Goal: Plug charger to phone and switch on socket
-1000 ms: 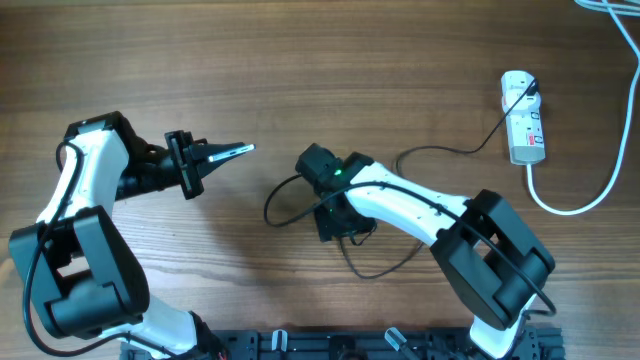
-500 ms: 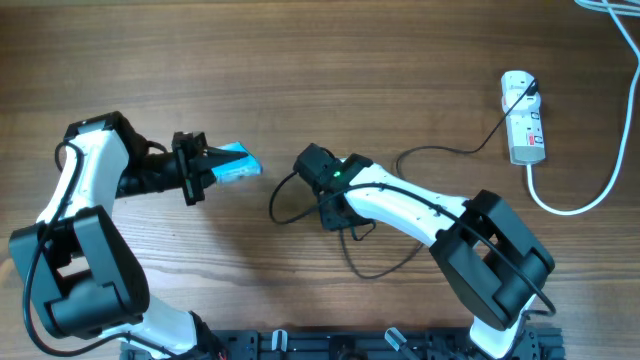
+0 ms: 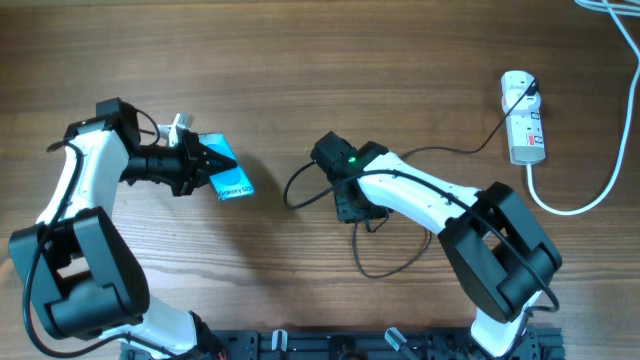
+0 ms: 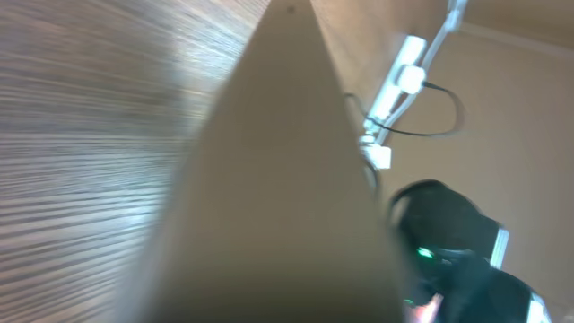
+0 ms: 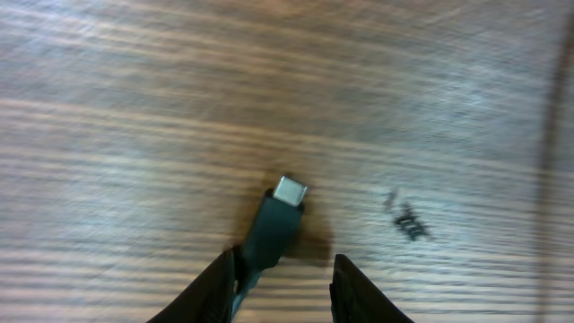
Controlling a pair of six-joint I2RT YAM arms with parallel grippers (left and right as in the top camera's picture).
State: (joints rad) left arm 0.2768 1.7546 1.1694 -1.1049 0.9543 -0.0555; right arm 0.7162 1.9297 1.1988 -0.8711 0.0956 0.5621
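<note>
Presumably for mating, the left gripper is clamping the slim teal-screened phone toward the right gripper, whose slightly parted fingers are flanking the thin black charger by its plug, grip uncertain.

Phone is sitting in the left claw over the bench's left half. Charger tip is poking out of the right claw mid-bench. Socket is lying well apart, far right.

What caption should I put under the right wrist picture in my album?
The charger tip pokes out between the right fingers, over the wooden table.
</note>
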